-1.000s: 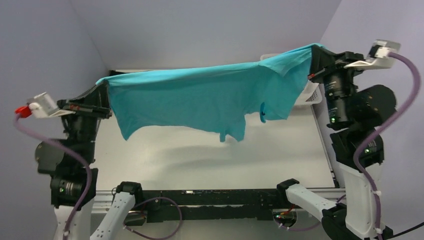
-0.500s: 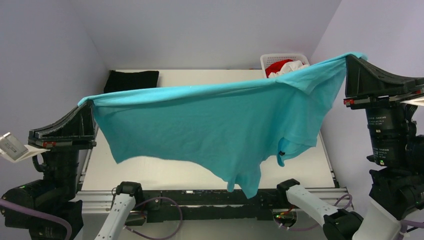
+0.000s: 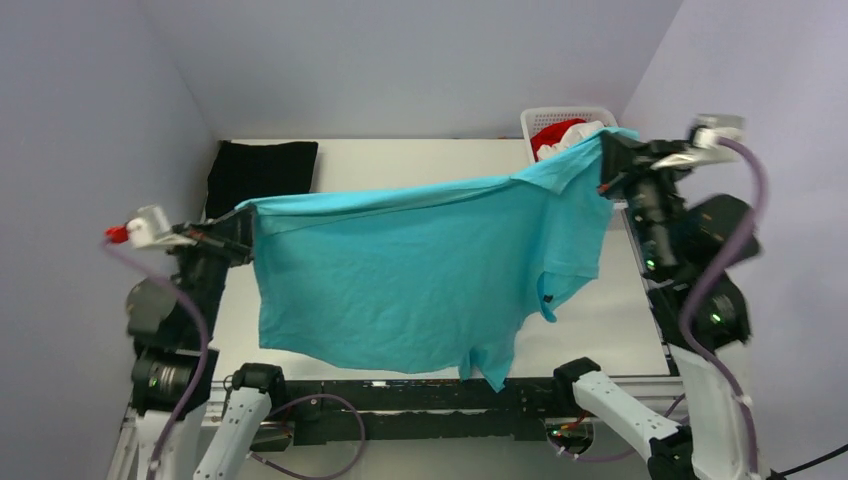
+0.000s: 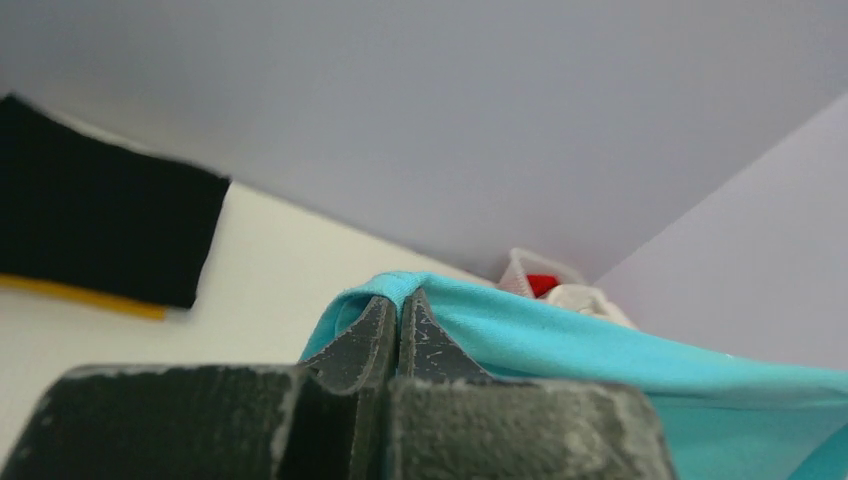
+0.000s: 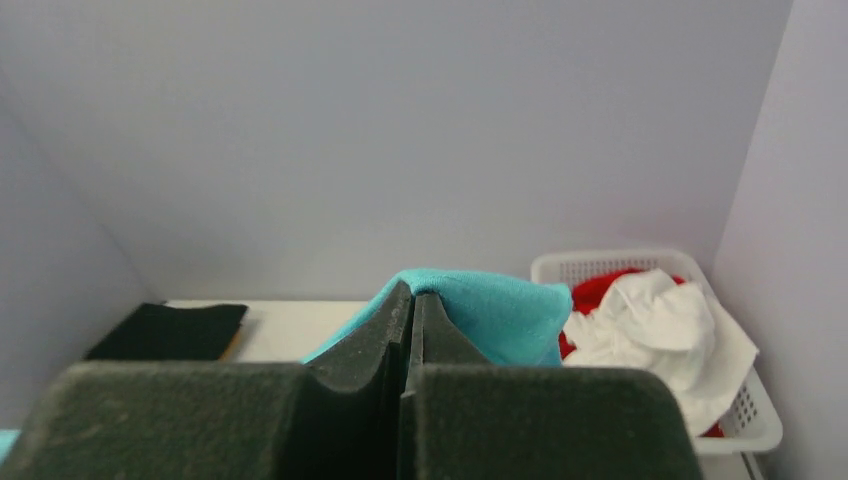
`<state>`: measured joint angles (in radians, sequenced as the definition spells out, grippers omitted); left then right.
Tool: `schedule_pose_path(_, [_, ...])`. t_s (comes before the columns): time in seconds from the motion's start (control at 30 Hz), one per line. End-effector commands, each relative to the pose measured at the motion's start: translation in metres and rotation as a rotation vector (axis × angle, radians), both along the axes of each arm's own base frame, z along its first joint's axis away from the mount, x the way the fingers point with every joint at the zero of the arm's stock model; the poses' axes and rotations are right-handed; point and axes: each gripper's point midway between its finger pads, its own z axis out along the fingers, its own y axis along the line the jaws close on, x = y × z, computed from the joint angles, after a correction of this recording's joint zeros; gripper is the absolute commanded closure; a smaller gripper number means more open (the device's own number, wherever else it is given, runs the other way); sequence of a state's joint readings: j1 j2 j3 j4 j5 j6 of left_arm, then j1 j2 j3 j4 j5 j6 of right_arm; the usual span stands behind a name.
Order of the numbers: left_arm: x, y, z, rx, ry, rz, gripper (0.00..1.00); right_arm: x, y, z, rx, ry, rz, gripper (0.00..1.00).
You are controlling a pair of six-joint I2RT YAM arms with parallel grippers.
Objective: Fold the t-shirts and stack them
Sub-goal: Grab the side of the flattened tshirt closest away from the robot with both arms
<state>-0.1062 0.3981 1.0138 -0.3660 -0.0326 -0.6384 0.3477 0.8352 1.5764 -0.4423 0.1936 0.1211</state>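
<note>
From above, the turquoise t-shirt (image 3: pixel 420 270) hangs in the air as a wide sheet, stretched between the two arms over the table (image 3: pixel 430 160). The left claw (image 3: pixel 244 212) pinches the cloth's upper left corner, and the right claw (image 3: pixel 604 152) pinches the upper right corner, which sits higher and farther back. The top edge runs nearly taut from one claw to the other; the rest drapes down toward the near edge of the table, with a small dark label (image 3: pixel 548 299) showing near the lower right fold. A folded black t-shirt (image 3: pixel 262 170) lies flat at the far left corner of the table. At the far right corner stands a white basket (image 3: pixel 570 115) holding a red t-shirt (image 3: pixel 553 133) and a white t-shirt (image 3: pixel 583 131), just behind the right claw.

In the left wrist view, the left claw's jaws are pressed together with a fold of turquoise cloth caught at their tips; the shirt runs off to the right. The black t-shirt lies on the table to the left, with a thin orange-yellow edge (image 4: pixel 90 297) showing under it.

In the right wrist view, the right claw's jaws are likewise pressed tight on a bunched turquoise fold that rises just past the tips. The basket sits behind and to the right.
</note>
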Motion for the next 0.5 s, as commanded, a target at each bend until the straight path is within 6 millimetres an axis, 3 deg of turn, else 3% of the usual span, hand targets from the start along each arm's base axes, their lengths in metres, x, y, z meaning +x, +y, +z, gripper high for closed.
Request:
schedule_pose_path(0.0, [0.059, 0.009, -0.044, -0.037, 0.126, 0.085, 1.00, 0.048, -0.009, -0.027, 0.033, 0.000, -0.138, 1.00])
schedule_pose_path(0.17, [0.115, 0.013, -0.107, -0.031, 0.285, 0.144, 1.00, 0.107, 0.006, -0.095, -0.002, 0.107, -0.175, 1.00])
schedule_pose_path(0.47, [0.199, 0.016, -0.175, 0.020, 0.462, 0.210, 1.00, 0.200, 0.035, -0.177, -0.093, 0.276, -0.179, 1.00])
